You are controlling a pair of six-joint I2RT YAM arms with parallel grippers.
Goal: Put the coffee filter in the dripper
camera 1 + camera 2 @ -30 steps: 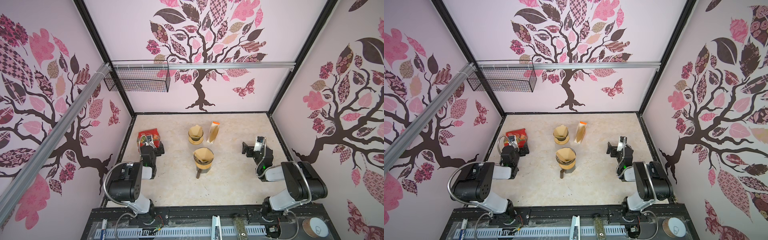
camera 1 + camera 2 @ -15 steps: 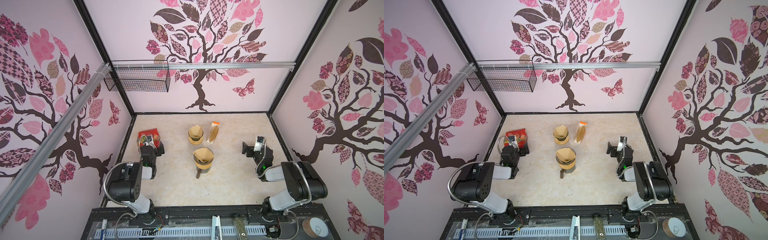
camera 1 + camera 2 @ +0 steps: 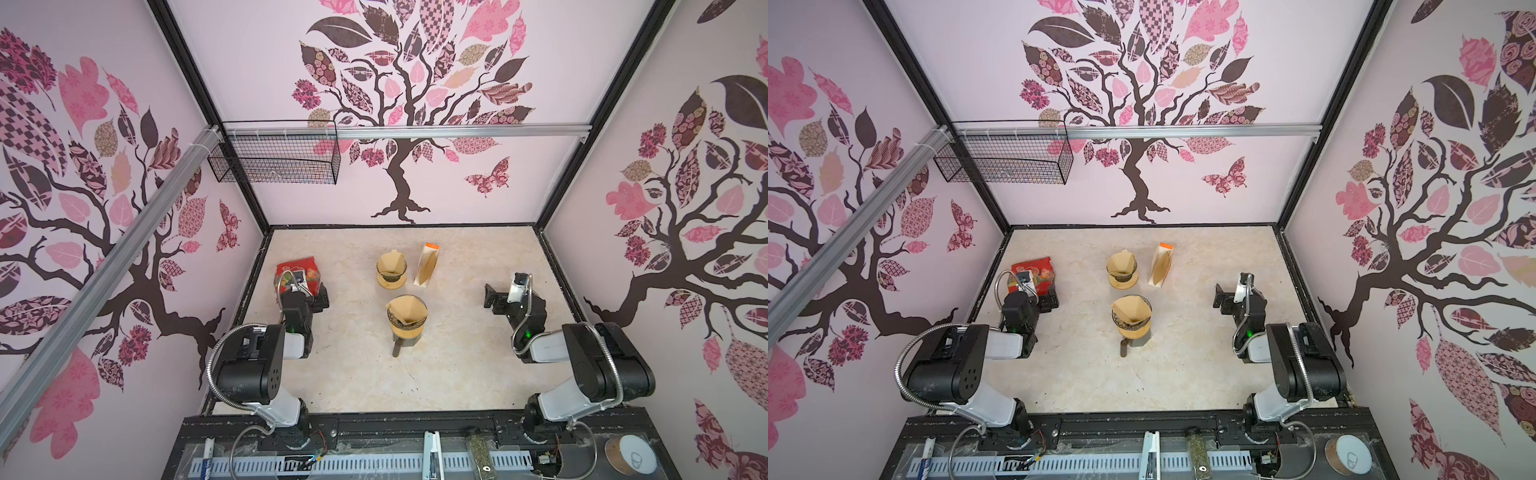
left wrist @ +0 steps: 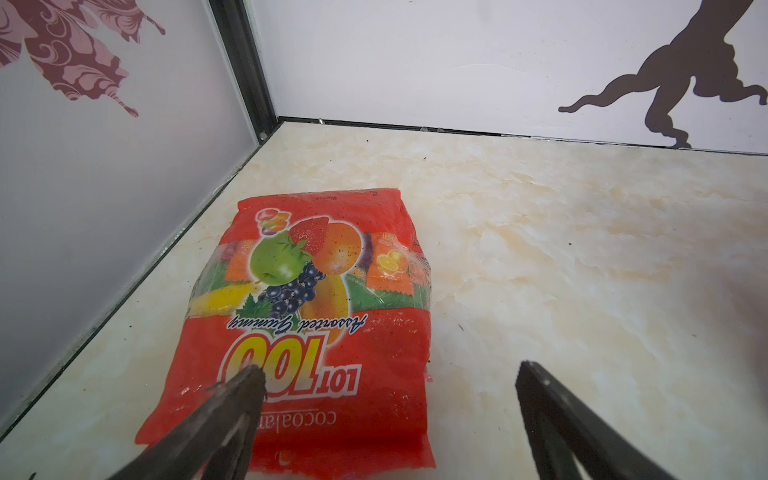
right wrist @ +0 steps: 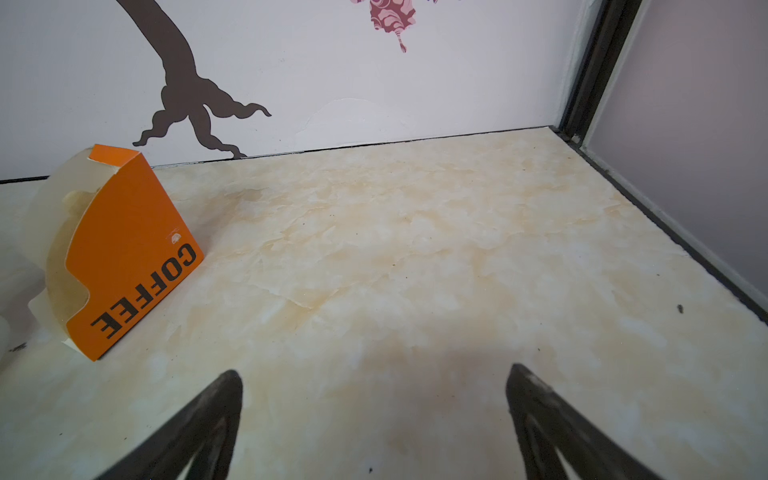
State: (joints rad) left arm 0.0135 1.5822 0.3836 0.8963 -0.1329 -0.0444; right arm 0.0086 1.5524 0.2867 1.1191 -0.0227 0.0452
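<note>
Nothing has changed over the last second. Both arms sit exactly where they were, and nothing on the worktop (image 3: 457,374) has shifted.

The left gripper (image 4: 388,374) sits low by the left edge with its jaws spread wide and empty. It is over the near end of a red gummy bag (image 4: 316,332) (a bystander to this job). Whether a finger actually touches the bag cannot be told.

The right gripper (image 5: 374,376) is likewise spread and holds nothing. It is parked near the right edge over bare surface, and the orange filter box (image 5: 124,257) stands well apart from it, toward the middle rear.

The coffee filter (image 3: 407,311) is a tan paper cone seated in the dripper (image 3: 409,328) at the middle of the worktop. The dripper stands on a tan base (image 3: 405,343). A second dripper (image 3: 390,276) sits behind it toward the rear edge, just beside the box, and it also carries a paper.

With both arms idle, drawn back to opposite edges, and a paper sitting in the dripper, the placement looks done rather than pending. The filter's upper edge stands a little proud of the rim on one side (it may not be pressed fully home), but no grip seems called for. The only hazard is a careless reach across the middle, since so light a paper would tip out easily.
</note>
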